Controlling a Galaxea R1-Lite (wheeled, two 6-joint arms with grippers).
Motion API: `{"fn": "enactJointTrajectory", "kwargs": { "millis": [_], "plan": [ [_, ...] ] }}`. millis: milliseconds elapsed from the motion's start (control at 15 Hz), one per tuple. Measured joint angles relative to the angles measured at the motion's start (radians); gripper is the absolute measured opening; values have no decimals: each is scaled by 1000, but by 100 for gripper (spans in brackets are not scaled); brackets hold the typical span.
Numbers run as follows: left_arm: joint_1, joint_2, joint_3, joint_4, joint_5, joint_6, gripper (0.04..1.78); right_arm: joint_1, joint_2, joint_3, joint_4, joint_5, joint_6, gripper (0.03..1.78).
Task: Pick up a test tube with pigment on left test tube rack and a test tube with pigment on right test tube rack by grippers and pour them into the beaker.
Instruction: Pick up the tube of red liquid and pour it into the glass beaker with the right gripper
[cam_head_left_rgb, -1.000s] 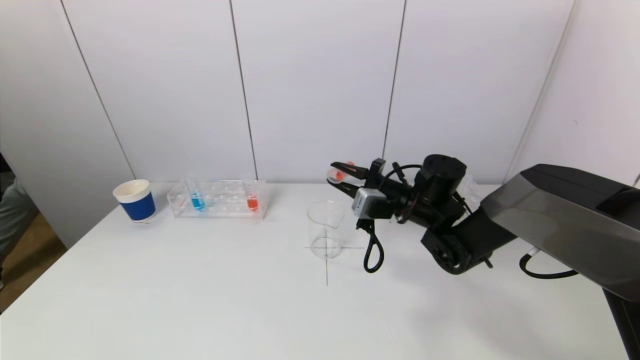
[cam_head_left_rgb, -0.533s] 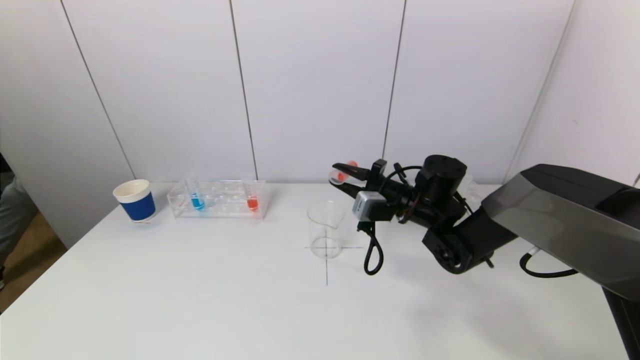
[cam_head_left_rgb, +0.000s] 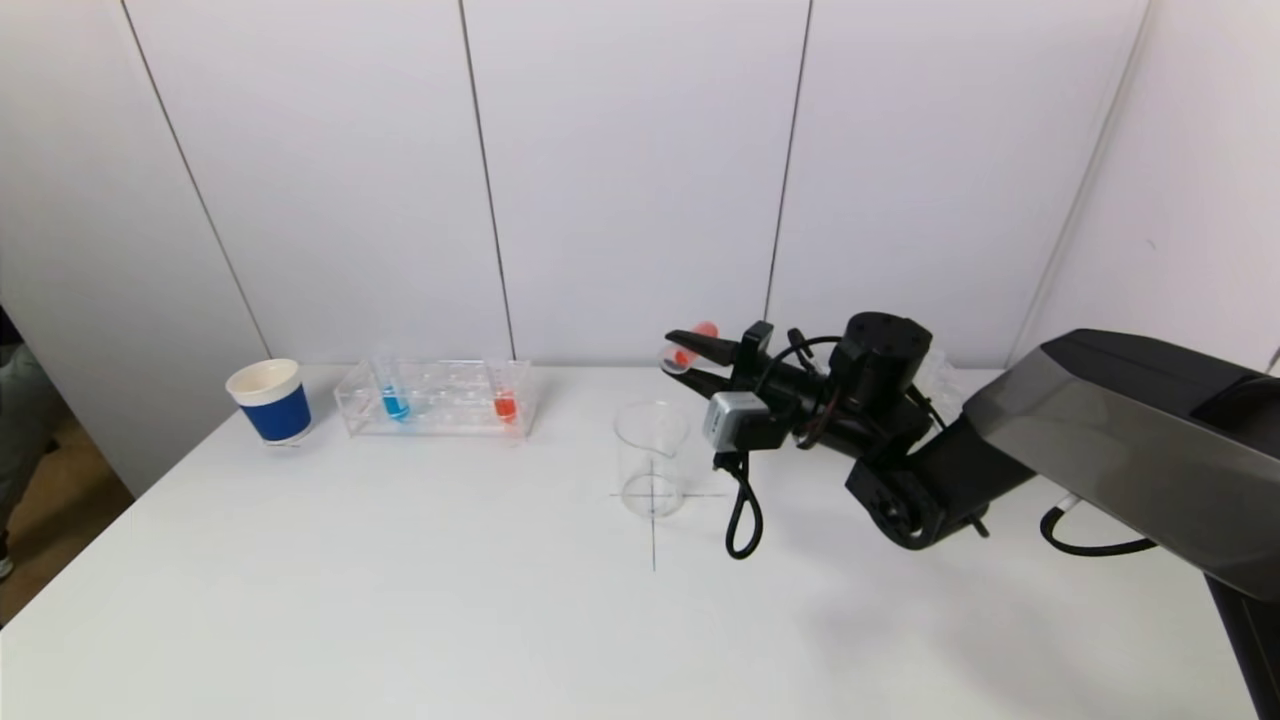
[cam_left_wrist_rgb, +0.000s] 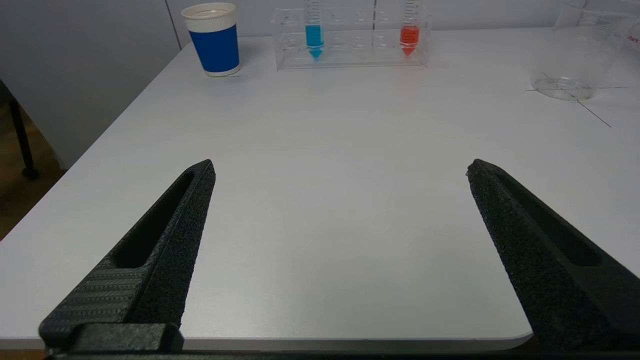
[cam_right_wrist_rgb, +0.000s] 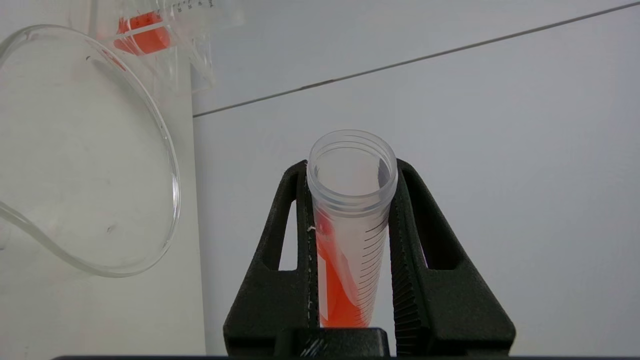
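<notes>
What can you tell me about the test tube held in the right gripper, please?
The test tube is clear plastic with printed graduation marks and an open, ridged mouth, no cap. Orange-red liquid lies along one side, so it is tilted. The right gripper is shut on it, a finger against either side. It hangs just behind and above the empty beaker.

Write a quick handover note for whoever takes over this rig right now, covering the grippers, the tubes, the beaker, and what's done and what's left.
Right gripper: shut on the orange test tube, tilted near the beaker's rim, pigment still inside.
Left gripper: open, empty, raised over the table's near edge.
Beaker: on the cross mark, looks empty.
Left rack: holds a blue tube and another orange tube.
Done: right-side tube picked and brought to the beaker.
Left: pour it, then pick a left-rack tube and pour that.
</notes>
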Motion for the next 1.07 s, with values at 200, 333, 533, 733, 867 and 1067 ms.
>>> {"fn": "enactJointTrajectory", "kwargs": {
  "millis": [200, 333, 533, 733, 867, 1067],
  "plan": [
    [0, 0, 0, 0, 0, 0, 176, 0, 0, 3, 0, -5, -28, 47],
    [0, 0, 0, 0, 0, 0, 176, 0, 1, 5, 1, -6, -55, 47],
    [0, 0, 0, 0, 0, 0, 176, 0, 1, 7, 10, -9, -86, 47],
    [0, 0, 0, 0, 0, 0, 176, 0, 0, 7, 31, -25, -124, 47],
    [0, 0, 0, 0, 0, 0, 176, 0, -1, 7, 43, -37, -151, 47],
    [0, 0, 0, 0, 0, 0, 176, 1, -6, 5, 66, -50, -177, 47]
  ]
}}
